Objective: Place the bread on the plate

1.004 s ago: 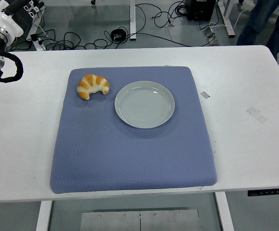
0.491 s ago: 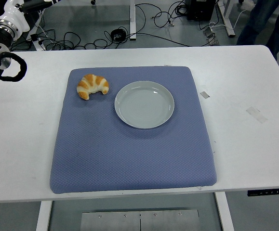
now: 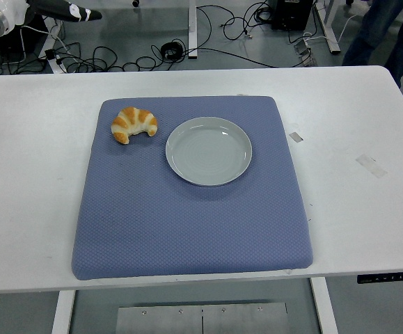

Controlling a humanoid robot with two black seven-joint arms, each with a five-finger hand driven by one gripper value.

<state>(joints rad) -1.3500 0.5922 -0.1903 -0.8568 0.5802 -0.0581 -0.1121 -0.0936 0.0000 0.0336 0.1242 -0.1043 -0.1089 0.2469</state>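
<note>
Left hand: you see it raised at the picture's top left corner, beyond the table's far left corner, a dark finger pointing right; how far open it is cannot be told, and it holds nothing visible.
Bread: near the blue mat's far left corner, just beside the plate.
Plate: on the mat's far half, empty.

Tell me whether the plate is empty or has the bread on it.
Empty. The plate shows only its bare grey surface; the bread lies on the blue mat to its left, not touching it.
</note>
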